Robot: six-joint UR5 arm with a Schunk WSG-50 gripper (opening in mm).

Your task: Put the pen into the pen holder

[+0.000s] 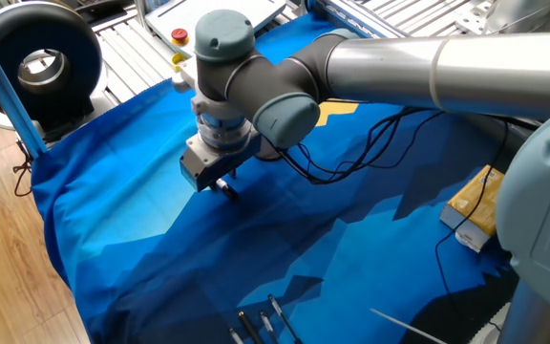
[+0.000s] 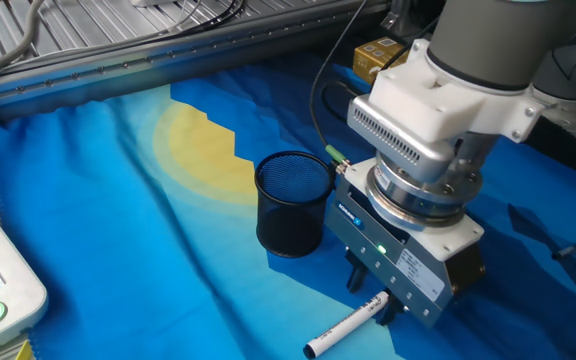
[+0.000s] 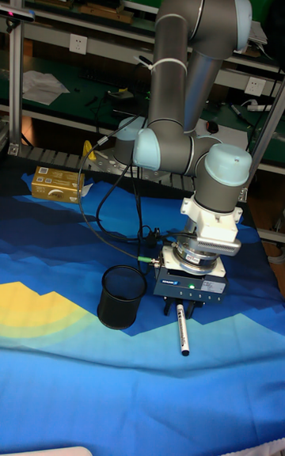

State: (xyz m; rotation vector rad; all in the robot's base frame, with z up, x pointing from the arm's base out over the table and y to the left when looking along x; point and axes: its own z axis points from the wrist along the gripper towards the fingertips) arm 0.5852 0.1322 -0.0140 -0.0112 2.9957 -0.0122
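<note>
White pen (image 2: 349,327) low on the blue cloth (image 2: 118,230), cap end reaching up between the fingers of the gripper (image 2: 372,303).

Lay flat, long axis running from the gripper outward toward the cloth's near edge in the other fixed view. Gripped or merely straddled: could not tell, jaws in view either side of it, but not whether they pressed on it. Black mesh pen holder (image 2: 293,203) stood upright just beside the gripper, nearer the yellow patch (image 2: 203,150).

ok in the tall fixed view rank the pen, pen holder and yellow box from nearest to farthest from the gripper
1. The pen, between the fingers of the gripper, lying toward the camera.
2. The pen holder, standing beside it to the picture's left.
3. The yellow box, far back left.
</note>
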